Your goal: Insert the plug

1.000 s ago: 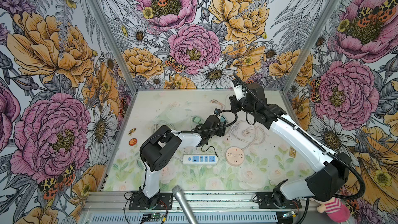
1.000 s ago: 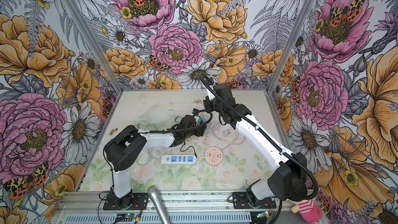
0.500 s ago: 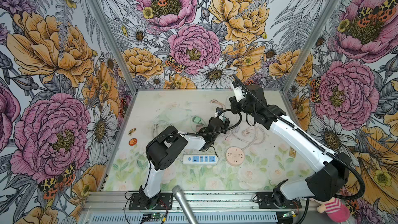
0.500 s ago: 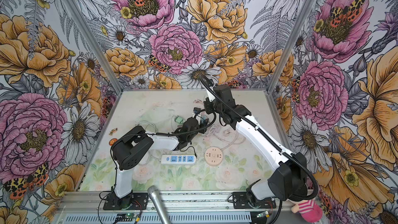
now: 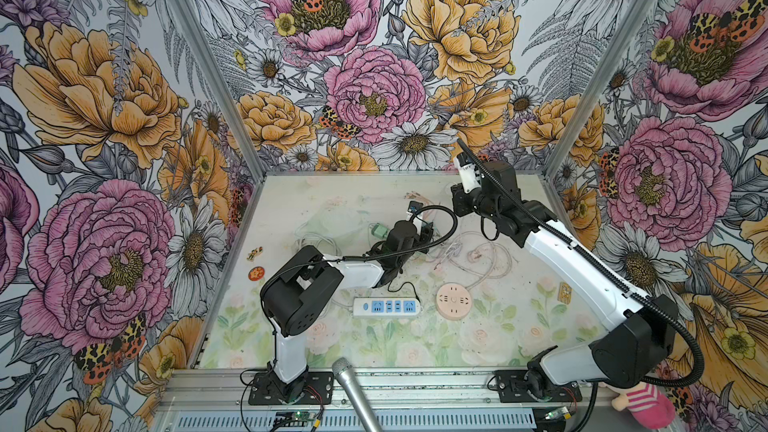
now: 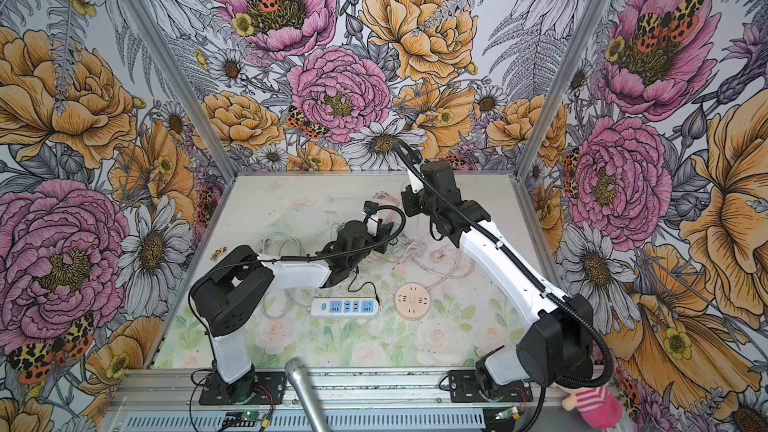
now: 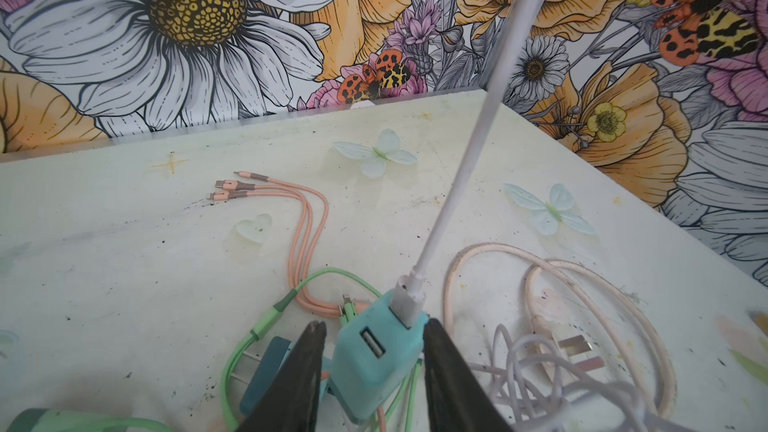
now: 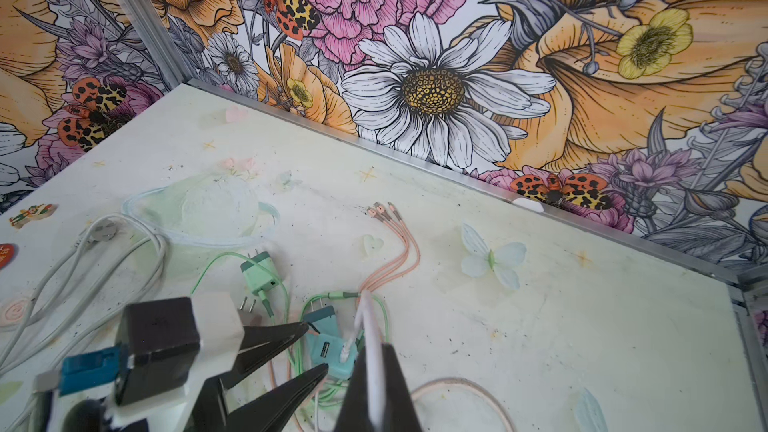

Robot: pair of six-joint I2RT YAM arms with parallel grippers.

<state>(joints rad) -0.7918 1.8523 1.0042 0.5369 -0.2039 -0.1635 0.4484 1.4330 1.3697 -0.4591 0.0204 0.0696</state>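
I have the left gripper (image 7: 374, 323) around the teal charger (image 7: 374, 371), which is in the air over the far middle of the table (image 5: 316, 197). One finger touches the block's side and the other stands a sliver off it, so the jaws are apart around it and not clamped.

The USB plug (image 7: 409, 305) sits in one of the charger's two ports, and the port beside it (image 7: 372, 344) is open. The right gripper (image 8: 374, 367) is closed on the white cable (image 7: 465, 168), which runs taut from that plug up to it.

The table below the block is crowded. A dark teal charger (image 7: 266, 363) and a green cable (image 7: 232, 367) lie below on one finger's side. A white tangle (image 7: 540, 371) and pale pink loops (image 7: 602, 284) lie below on the other finger's side, on the right in both top views. A mint charger (image 5: 377, 229) lies left of the left wrist.

Toward the far wall only the pink three-headed cable (image 7: 303, 222) lies on the table, with bare surface beyond it up to the metal rail (image 5: 374, 172) at the far edge.

On the near side, the power strip (image 5: 386, 306) and the round socket (image 5: 453, 300) lie side by side, well apart from the charger. Bare table runs from them to the near edge.
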